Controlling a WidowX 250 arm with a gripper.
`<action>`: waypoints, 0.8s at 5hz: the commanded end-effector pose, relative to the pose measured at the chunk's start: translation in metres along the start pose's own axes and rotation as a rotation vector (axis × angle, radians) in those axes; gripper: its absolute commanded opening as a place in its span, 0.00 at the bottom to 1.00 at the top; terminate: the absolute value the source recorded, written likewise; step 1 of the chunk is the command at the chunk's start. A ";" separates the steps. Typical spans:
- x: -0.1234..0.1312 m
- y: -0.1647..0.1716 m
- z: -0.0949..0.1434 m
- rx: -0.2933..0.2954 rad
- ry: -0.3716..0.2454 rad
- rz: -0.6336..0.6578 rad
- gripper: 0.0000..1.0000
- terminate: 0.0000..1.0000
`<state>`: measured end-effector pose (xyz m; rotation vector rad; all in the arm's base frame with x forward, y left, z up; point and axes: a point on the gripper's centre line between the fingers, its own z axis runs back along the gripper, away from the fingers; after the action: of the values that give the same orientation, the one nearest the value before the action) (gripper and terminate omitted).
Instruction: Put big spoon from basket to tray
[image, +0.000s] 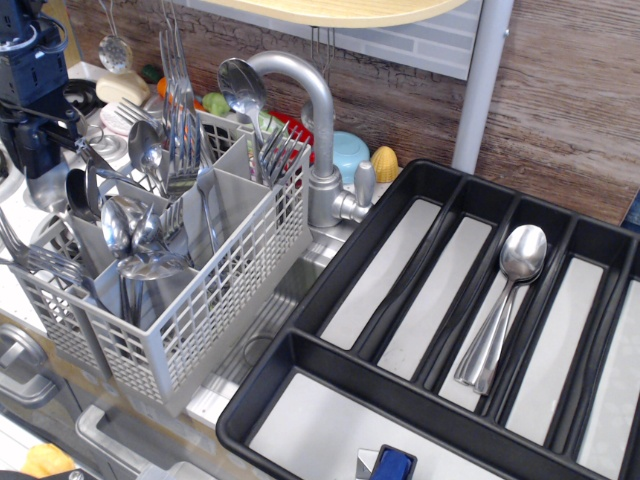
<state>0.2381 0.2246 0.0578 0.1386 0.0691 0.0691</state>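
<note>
Already, some of the job looks done, judging from how things lie.
Done so far: big spoons (503, 305) lie stacked in one long compartment of the tray (330, 278), well away from the hand and to its far side across the sink; they look like two or more, bowls up near the tray's back wall.
Left to do: more cutlery stands in the basket (215, 310), so at least one further big spoon seems due to be fetched.
Hand: the hand (40, 165) sits at the upper left edge of view, dark and blocky, lowered over the basket's far left corner; it is closed or closing, but whether it is gripping anything I cannot tell, since its fingertips are buried among the spoon bowls.
Likely target: a large-bowled spoon (48, 185) directly beneath the hand, mostly hidden by it.
Crowding: just beside the hand stand dark ladle-like bowls and small-bowled spoons (125, 235); a cluster of forks (180, 110) rises a little beyond it.
In the way: the tall tap (310, 110) stands between the basket and the tray, so a carry across probably calls for a lift clear of its arch.
Other things: one more spoon (240, 85) stands upright near the tap; a blue item (392, 465) shows in the tray's front section.
Risk: neighbouring handles may snag and come up with the pick.
</note>
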 end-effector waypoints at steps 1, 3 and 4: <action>0.012 0.007 0.094 0.195 -0.022 0.021 0.00 0.00; 0.020 -0.020 0.184 0.177 -0.044 0.104 0.00 0.00; 0.034 -0.043 0.201 0.153 -0.060 0.163 0.00 0.00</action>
<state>0.2993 0.1442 0.2348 0.2504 0.0520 0.2350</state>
